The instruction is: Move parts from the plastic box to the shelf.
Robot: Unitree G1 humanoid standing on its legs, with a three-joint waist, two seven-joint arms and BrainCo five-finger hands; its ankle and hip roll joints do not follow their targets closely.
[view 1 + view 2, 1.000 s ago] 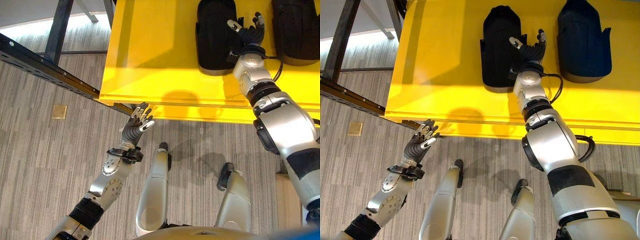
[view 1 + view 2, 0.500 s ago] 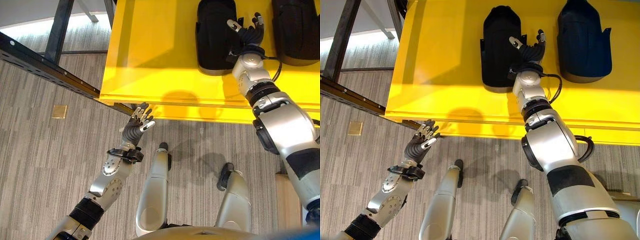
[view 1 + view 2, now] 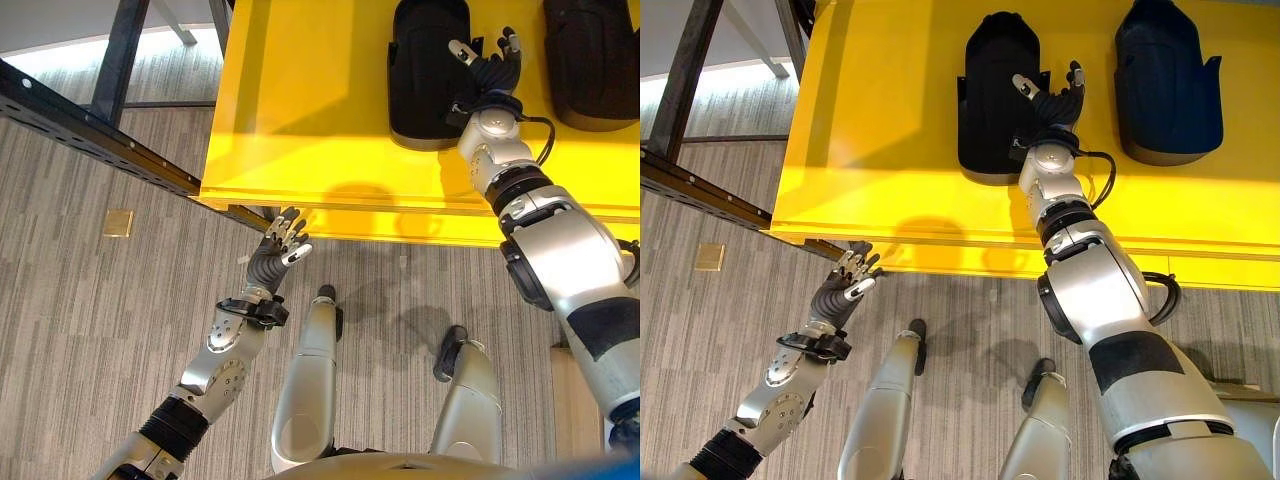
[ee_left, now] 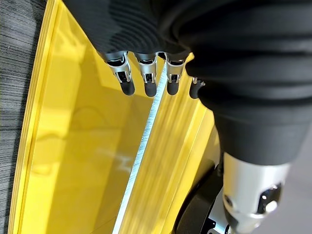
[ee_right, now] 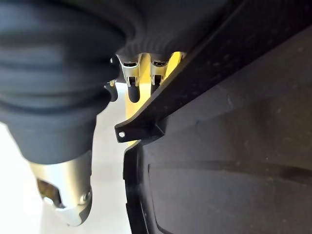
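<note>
Fingers of your right hand (image 3: 1048,100) are spread open beside a black part (image 3: 992,95) on the yellow shelf (image 3: 880,120); your left hand (image 3: 840,290) hovers open below.

Yellow shelf (image 3: 300,110): glossy, smooth, reflective; looks painted
Black parts (image 3: 992,95) on the shelf: matt moulded plastic, finely textured
Floor (image 3: 90,300) beside the shelf: striped grey carpet, matt
Dark beam (image 3: 90,135) left of the shelf: perforated metal

Two black parts (image 3: 1000,95) (image 3: 1167,80); two yellow shelves (image 3: 880,150)
</note>
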